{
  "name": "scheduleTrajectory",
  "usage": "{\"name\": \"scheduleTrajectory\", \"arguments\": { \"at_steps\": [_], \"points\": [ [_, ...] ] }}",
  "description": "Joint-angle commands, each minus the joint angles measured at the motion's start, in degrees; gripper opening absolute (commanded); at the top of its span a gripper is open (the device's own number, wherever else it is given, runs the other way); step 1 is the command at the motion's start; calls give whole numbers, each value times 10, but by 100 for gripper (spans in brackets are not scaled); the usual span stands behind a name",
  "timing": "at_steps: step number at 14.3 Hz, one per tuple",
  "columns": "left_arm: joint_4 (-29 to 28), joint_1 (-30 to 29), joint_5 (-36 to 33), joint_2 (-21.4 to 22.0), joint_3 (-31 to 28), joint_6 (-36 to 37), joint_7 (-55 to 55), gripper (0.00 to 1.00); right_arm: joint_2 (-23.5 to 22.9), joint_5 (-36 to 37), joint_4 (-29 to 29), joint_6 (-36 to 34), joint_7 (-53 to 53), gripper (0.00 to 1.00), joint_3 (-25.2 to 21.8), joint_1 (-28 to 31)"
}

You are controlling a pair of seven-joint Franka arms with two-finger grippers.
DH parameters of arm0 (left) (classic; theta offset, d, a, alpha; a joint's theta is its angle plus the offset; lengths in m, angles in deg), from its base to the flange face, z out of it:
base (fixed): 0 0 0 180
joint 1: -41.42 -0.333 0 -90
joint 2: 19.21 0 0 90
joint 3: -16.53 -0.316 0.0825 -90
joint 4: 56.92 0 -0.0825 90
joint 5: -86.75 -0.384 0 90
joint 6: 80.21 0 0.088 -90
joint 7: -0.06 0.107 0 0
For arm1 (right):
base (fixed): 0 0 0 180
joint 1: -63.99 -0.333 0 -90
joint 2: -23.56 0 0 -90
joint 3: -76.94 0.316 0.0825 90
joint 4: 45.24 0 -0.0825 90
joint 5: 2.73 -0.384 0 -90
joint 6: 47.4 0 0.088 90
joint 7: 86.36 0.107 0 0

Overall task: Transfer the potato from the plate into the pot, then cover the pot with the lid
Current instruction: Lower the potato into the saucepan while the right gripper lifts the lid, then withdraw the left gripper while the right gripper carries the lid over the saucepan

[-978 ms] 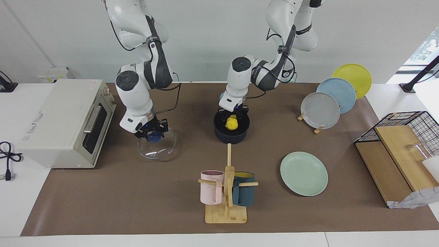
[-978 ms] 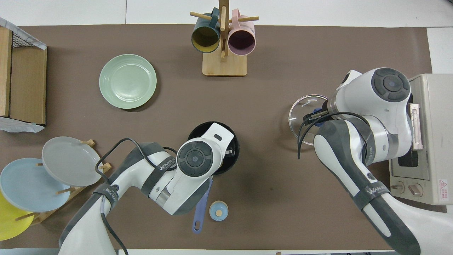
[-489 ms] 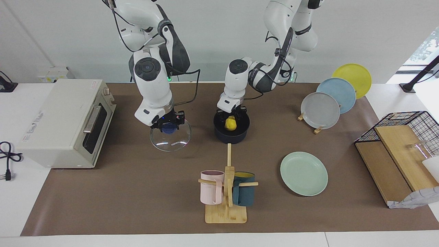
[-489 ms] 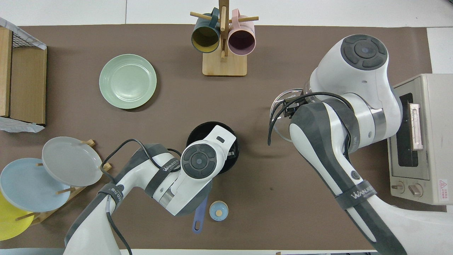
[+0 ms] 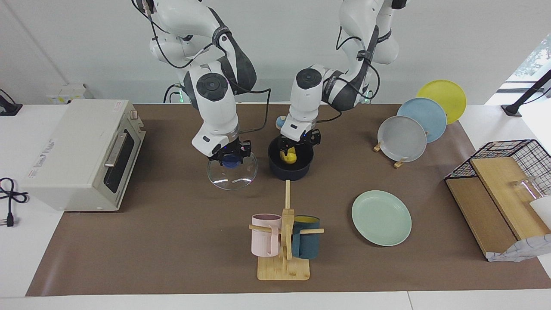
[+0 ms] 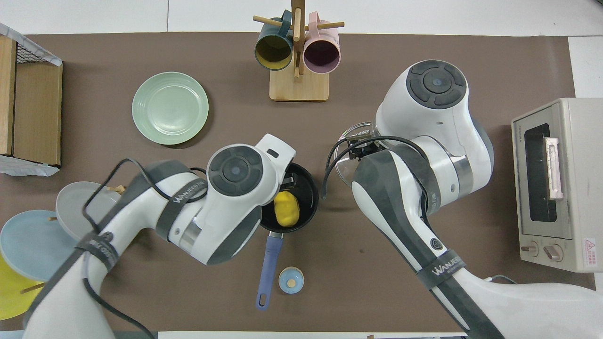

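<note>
The right gripper (image 5: 231,157) is clamped on the blue knob of the lid (image 5: 232,174), holding it in the air beside the pot (image 5: 290,168). The left gripper (image 5: 300,144) hangs spread apart over the pot, where the potato (image 5: 289,156) lies. The plate (image 5: 381,218) sits bare on the bench (image 5: 172,241).

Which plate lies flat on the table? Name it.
The mint-green plate, lying flat by itself near the mug rack. The grey, blue and yellow plates stand upright in a rack.
</note>
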Motion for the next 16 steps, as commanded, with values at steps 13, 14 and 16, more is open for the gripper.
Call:
{"name": "scheduleTrajectory", "arguments": {
  "at_steps": [13,14,16],
  "points": [
    [183,-295,0,112,-4,305,394,100,-67,55,81,10,243,0,12,-182],
    [182,-296,0,116,-3,306,394,100,-67,55,70,20,243,0,12,-183],
    [183,-296,0,120,-4,312,394,100,-69,54,58,36,253,0,12,-190]
  ]
}}
